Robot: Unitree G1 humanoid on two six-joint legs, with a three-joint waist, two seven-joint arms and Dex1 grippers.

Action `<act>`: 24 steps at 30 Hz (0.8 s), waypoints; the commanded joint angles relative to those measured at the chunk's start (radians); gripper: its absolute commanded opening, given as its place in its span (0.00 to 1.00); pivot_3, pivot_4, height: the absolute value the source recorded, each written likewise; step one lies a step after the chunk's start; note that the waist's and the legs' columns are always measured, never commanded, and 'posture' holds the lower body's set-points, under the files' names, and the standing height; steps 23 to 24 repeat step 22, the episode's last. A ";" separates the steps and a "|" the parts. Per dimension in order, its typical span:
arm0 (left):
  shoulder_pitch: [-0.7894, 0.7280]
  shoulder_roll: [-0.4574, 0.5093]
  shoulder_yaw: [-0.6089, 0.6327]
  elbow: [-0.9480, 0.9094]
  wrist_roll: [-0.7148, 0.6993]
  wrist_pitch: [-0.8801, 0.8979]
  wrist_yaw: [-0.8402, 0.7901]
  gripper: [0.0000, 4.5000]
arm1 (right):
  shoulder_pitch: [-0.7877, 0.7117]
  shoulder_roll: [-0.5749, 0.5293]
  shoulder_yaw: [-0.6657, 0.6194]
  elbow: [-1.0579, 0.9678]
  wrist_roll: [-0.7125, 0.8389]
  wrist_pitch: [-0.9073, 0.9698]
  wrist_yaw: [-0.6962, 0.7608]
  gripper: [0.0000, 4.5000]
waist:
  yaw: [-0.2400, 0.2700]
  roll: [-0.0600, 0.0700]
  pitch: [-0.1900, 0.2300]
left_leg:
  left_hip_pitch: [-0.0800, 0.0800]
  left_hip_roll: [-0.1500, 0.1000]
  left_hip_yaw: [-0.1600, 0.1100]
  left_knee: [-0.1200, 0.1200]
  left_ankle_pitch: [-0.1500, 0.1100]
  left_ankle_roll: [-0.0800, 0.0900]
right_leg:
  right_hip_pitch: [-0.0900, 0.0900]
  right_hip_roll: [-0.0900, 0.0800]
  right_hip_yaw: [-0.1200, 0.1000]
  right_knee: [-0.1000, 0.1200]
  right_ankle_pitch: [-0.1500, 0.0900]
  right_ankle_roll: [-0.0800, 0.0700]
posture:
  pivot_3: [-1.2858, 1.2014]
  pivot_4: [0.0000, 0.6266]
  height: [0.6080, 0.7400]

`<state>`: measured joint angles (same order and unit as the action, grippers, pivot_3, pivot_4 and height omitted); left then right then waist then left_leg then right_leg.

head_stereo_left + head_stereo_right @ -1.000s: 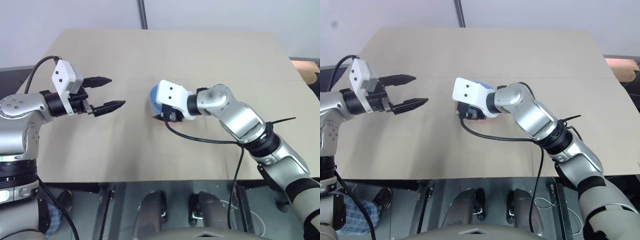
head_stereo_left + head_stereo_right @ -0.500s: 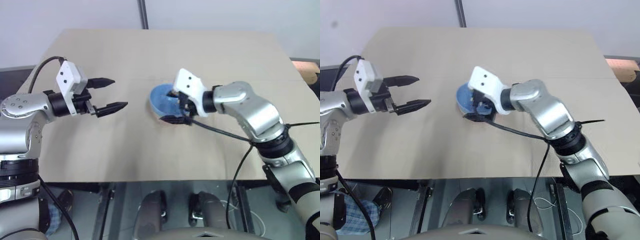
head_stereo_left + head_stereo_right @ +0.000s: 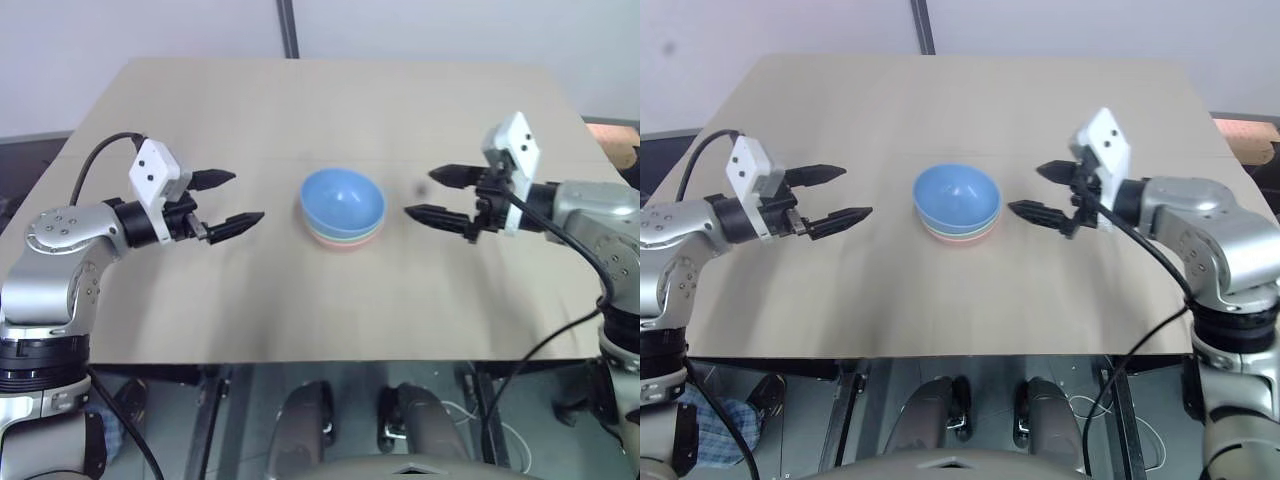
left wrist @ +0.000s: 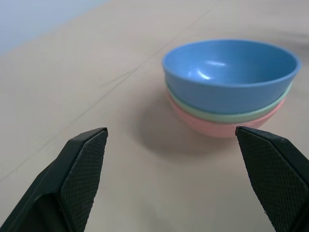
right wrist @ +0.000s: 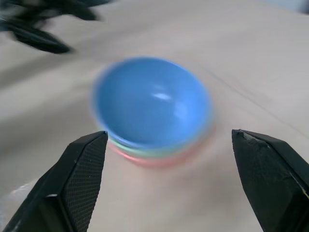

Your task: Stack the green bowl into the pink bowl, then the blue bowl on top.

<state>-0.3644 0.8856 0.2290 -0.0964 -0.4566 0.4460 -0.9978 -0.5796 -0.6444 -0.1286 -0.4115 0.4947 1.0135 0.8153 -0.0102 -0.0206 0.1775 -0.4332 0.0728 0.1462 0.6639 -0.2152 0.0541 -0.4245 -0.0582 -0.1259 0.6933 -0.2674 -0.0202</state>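
— Looking at the table [image 3: 200,310], what's around the bowls?

— Nothing close. A dark post [image 3: 288,28] rises behind the far edge, and an orange thing [image 3: 612,135] is cut off at the right. Both pincers flank the stack, well apart from it, nothing between.

— Can you see all three?

— The blue bowl [image 3: 343,203] sits on top, near the middle of the table. The green bowl [image 4: 231,116] and pink bowl [image 4: 217,128] show as rims beneath; their insides are hidden.

— And the pincers?

— The left gripper [image 3: 228,200] and right gripper [image 3: 437,193] both gape wide, empty. Their black fingers [image 4: 84,166] are knurled; the bowls are smooth, round, glossy
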 commanded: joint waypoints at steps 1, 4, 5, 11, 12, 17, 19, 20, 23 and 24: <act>0.014 -0.004 0.053 -0.019 -0.006 -0.030 0.024 1.00 | 0.110 -0.080 -0.054 0.029 -0.052 -0.162 0.028 0.99 | 0.002 0.000 0.000 | 0.000 0.000 0.000 0.000 0.000 0.000 | 0.000 0.000 0.000 0.000 0.000 0.000 | 0.52 0.24 0.99; 0.046 -0.007 0.065 -0.035 -0.012 -0.035 0.030 1.00 | 0.197 -0.123 -0.075 0.056 -0.060 -0.258 0.058 0.99 | -0.002 0.000 0.000 | 0.000 0.000 0.000 -0.001 0.000 0.000 | 0.000 0.000 0.000 0.000 0.000 0.000 | 0.52 0.24 0.99; 0.061 -0.004 0.068 -0.041 -0.008 -0.047 0.026 1.00 | 0.225 -0.131 -0.088 0.058 -0.048 -0.294 0.086 0.99 | -0.003 0.000 0.000 | 0.000 0.000 0.000 -0.001 0.000 0.000 | 0.000 0.000 0.000 0.000 0.000 0.000 | 0.52 0.24 0.99; 0.093 0.019 0.070 -0.052 0.001 -0.093 -0.007 1.00 | 0.297 -0.181 -0.101 0.040 0.006 -0.364 0.182 0.99 | -0.001 0.000 0.000 | 0.001 0.001 0.000 -0.002 0.000 0.000 | 0.000 0.001 0.001 0.000 -0.001 0.001 | 0.52 0.24 0.99; 0.097 0.016 0.072 -0.059 -0.010 -0.089 -0.012 1.00 | 0.295 -0.186 -0.100 0.046 0.008 -0.371 0.187 0.99 | 0.000 0.000 0.000 | 0.002 0.001 0.000 -0.002 -0.001 0.002 | 0.000 0.001 0.001 0.000 -0.001 0.001 | 0.52 0.24 0.99; 0.119 0.012 0.077 -0.094 -0.018 -0.090 -0.013 1.00 | 0.273 -0.196 -0.087 0.081 0.004 -0.402 0.192 0.99 | 0.000 0.000 0.000 | 0.002 0.000 0.000 -0.001 -0.002 0.004 | 0.000 0.000 0.001 -0.001 -0.001 0.001 | 0.52 0.24 0.99; 0.123 0.013 0.080 -0.103 -0.028 -0.081 -0.014 1.00 | 0.274 -0.195 -0.085 0.081 0.009 -0.405 0.194 0.99 | 0.000 0.000 0.000 | 0.002 0.000 0.000 -0.002 -0.002 0.003 | 0.000 0.000 0.001 0.000 -0.001 0.001 | 0.52 0.24 0.99; 0.124 0.016 0.079 -0.106 -0.030 -0.079 -0.017 1.00 | 0.275 -0.196 -0.084 0.081 0.014 -0.403 0.196 0.99 | 0.000 0.000 0.000 | 0.002 0.000 0.000 -0.002 -0.002 0.003 | 0.000 0.000 0.001 0.000 -0.001 0.001 | 0.52 0.24 0.99; 0.129 0.019 0.077 -0.114 -0.024 -0.096 -0.017 1.00 | 0.280 -0.196 -0.082 0.076 0.025 -0.399 0.203 0.99 | 0.000 0.000 0.000 | 0.001 0.000 0.000 -0.002 -0.002 0.003 | 0.000 0.000 0.001 0.000 -0.001 0.001 | 0.52 0.24 0.99; 0.129 0.019 0.077 -0.114 -0.024 -0.096 -0.017 1.00 | 0.280 -0.196 -0.082 0.076 0.025 -0.399 0.203 0.99 | 0.000 0.000 0.000 | 0.001 0.000 0.000 -0.002 -0.002 0.003 | 0.000 0.000 0.001 0.000 -0.001 0.001 | 0.52 0.24 0.99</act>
